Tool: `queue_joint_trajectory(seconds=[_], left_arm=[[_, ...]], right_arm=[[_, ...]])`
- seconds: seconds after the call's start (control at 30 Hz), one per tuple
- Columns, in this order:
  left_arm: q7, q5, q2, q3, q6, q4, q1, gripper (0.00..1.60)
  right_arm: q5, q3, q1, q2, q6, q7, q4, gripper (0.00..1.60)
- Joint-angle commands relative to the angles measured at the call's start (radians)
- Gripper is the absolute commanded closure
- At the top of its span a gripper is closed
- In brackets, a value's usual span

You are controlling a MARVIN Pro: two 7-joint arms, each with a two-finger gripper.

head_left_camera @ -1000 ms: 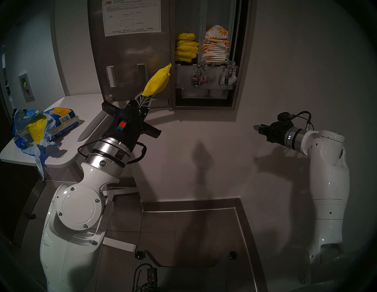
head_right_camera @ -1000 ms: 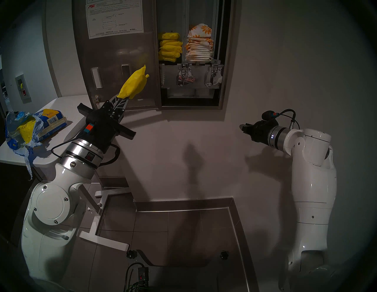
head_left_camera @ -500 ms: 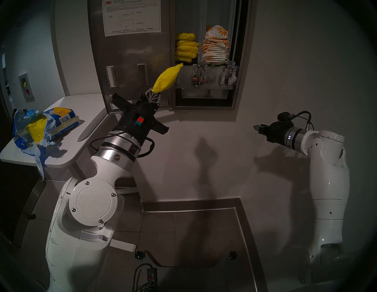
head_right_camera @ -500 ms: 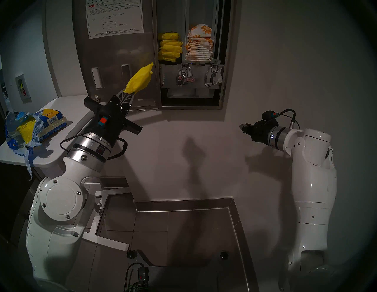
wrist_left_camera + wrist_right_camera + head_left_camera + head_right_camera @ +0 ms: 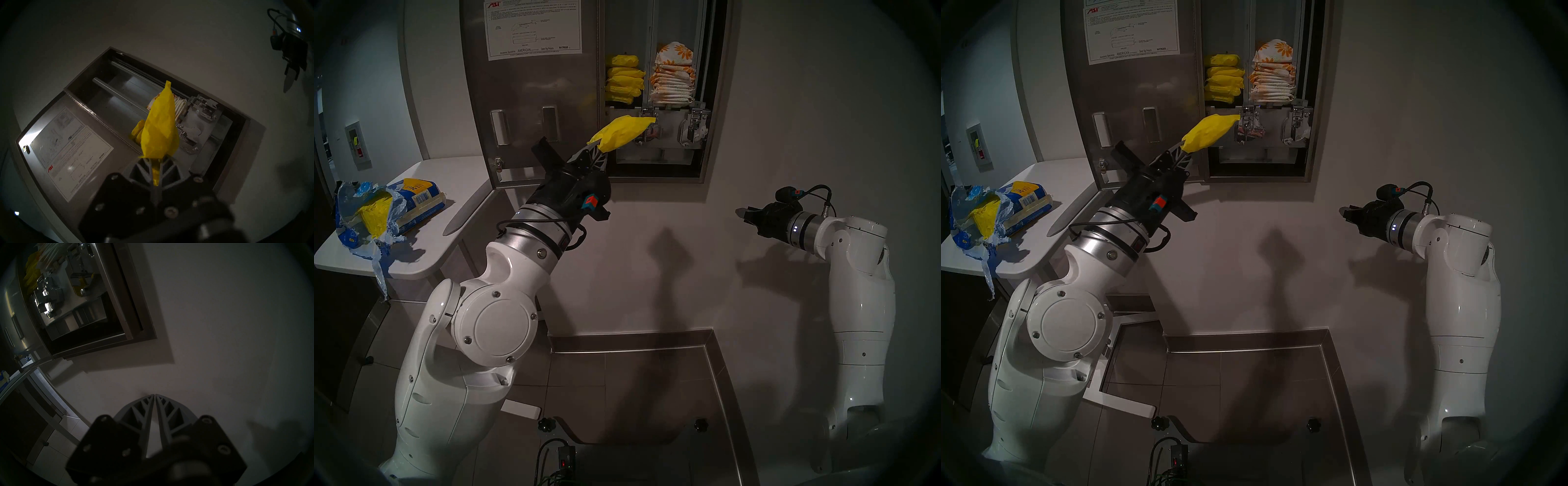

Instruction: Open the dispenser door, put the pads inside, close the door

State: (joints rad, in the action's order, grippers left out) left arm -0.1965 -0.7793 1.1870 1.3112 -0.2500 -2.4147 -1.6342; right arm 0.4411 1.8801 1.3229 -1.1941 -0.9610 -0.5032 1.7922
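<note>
White wall surrounds a recessed steel cabinet (image 5: 714, 101), and the dispenser door (image 5: 531, 101) hangs swung open at nine o'clock of it, instruction sheet (image 5: 533, 29) facing out. Inside, yellow pads (image 5: 624, 81) are stacked in the nine-o'clock column, flower-printed packets (image 5: 673, 74) in the three-o'clock one. The left gripper (image 5: 597, 152) pinches one yellow pad (image 5: 624, 134) by its end, tip toward the chrome mechanism (image 5: 648, 127) below the stacks. The right gripper (image 5: 742, 213) hangs empty with tips together, well apart at four o'clock. A torn pack (image 5: 382, 213) lies on the shelf (image 5: 449, 190).
</note>
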Motion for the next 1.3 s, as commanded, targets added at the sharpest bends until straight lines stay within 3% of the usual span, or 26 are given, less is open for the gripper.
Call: queue_joint_trajectory(seconds=[0.0,0.23,0.27,0.3,0.37,0.77,0.87,1.0,1.03,1.27], left_arm=[[-0.041,-0.114,0.018,-0.027,-0.068,-0.029,0.105,1.6],[-0.104,-0.207,0.069,-0.08,-0.133,-0.029,0.189,1.6],[-0.105,-0.225,0.083,-0.079,-0.135,-0.029,0.164,1.6],[-0.122,-0.244,0.098,-0.101,-0.151,-0.021,0.215,1.6],[-0.119,-0.256,0.114,-0.098,-0.147,-0.029,0.181,1.6],[-0.169,-0.359,0.235,-0.186,-0.193,0.047,0.313,1.6],[-0.164,-0.384,0.255,-0.191,-0.196,0.052,0.302,1.6],[-0.173,-0.414,0.307,-0.194,-0.21,0.1,0.371,1.6],[-0.164,-0.422,0.31,-0.188,-0.207,0.093,0.346,1.6],[-0.168,-0.472,0.38,-0.171,-0.215,0.152,0.43,1.6]], right_arm=[[0.002,0.002,-0.026,0.006,0.003,-0.001,0.025,1.08],[0.002,0.002,-0.026,0.006,0.004,-0.001,0.024,1.08],[0.002,0.002,-0.026,0.006,0.004,-0.001,0.024,1.08],[0.002,0.002,-0.026,0.006,0.004,-0.001,0.024,1.08],[0.002,0.002,-0.025,0.006,0.004,-0.002,0.024,1.08],[0.003,0.002,-0.024,0.006,0.005,-0.002,0.021,1.08],[0.003,0.002,-0.024,0.006,0.005,-0.002,0.021,1.08],[0.003,0.002,-0.024,0.006,0.005,-0.002,0.02,1.08],[0.003,0.002,-0.024,0.006,0.005,-0.002,0.02,1.08],[0.004,0.002,-0.024,0.006,0.005,-0.002,0.019,1.08]])
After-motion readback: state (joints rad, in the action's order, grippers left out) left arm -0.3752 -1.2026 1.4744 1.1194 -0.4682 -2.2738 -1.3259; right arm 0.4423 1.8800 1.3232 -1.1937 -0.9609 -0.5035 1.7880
